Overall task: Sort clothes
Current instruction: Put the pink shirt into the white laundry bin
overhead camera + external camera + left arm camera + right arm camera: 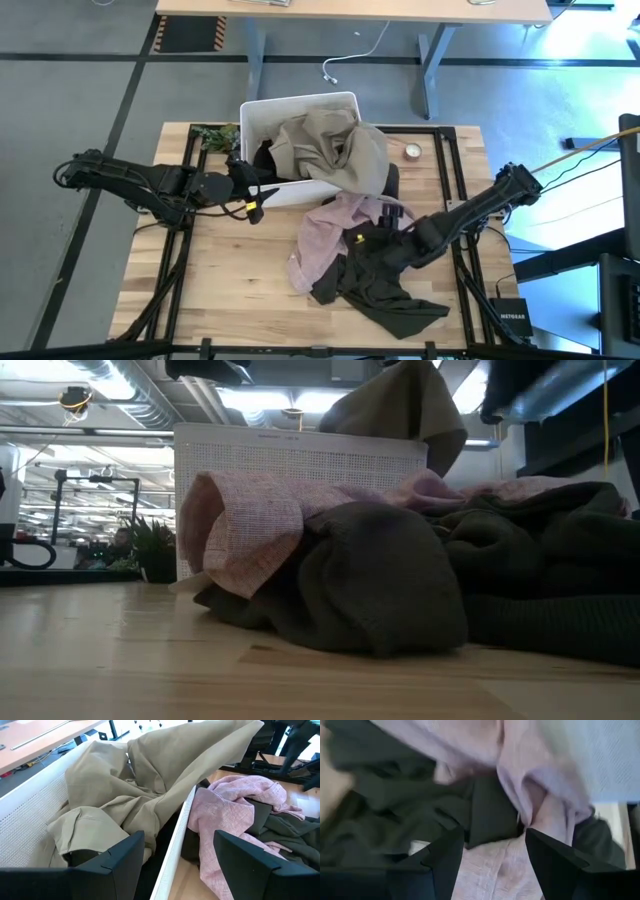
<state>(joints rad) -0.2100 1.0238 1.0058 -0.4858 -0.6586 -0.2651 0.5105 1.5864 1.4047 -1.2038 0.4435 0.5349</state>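
The left claw point(243, 190) hovered at the near wall of the white bin point(262, 113), its fingers partly open and holding nothing. A beige-tan garment point(330, 145) filled the bin and spilled over its right side. Beside the bin on the wooden counter point(220, 280) lay the dusty pink garment point(325, 235), partly on top of a dark olive-grey garment point(385, 295) that spread toward the counter's front. The right claw point(385, 240) was moving well above this pile, its fingers parted, with pink cloth below them.
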